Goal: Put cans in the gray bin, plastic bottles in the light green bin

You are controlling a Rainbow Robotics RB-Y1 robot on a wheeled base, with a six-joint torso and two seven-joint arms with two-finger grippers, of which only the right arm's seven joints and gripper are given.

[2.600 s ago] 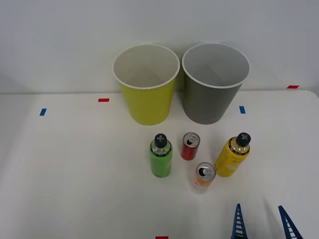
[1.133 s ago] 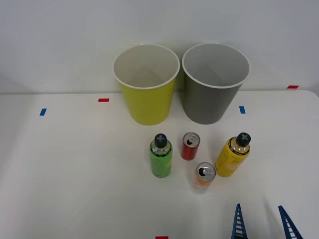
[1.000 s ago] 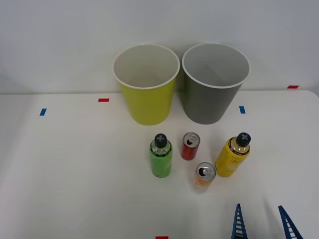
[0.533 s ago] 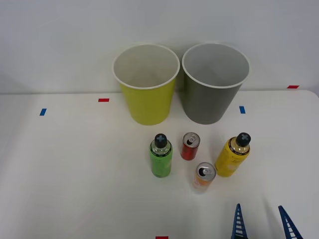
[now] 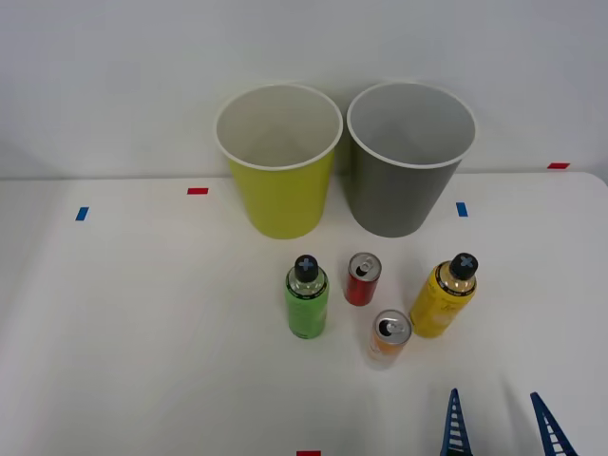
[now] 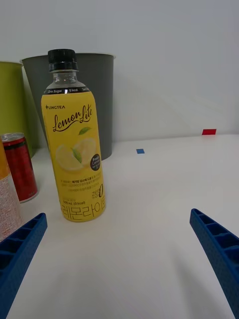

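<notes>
Your right hand (image 5: 499, 427) sat low at the near edge of the table (image 5: 142, 332), fingers spread wide and holding nothing, pointed level toward the bins. From there I judged the yellow bottle (image 6: 74, 144) the natural first pick: it stood upright nearest the hand, slightly to its left rather than centred between the fingers (image 6: 20, 249). You needed to shift left before advancing, then close around the body below the shoulder, since a tall bottle tips if nudged high. The orange-and-white can (image 5: 388, 339) stood just beside that bottle, so a wide approach risked clipping it. Beyond were the red can (image 5: 361, 278) and, further left, the green bottle (image 5: 306, 297). Farthest stood the light green bin (image 5: 280, 190) and the gray bin (image 5: 399, 190), side by side, both apparently empty.
</notes>
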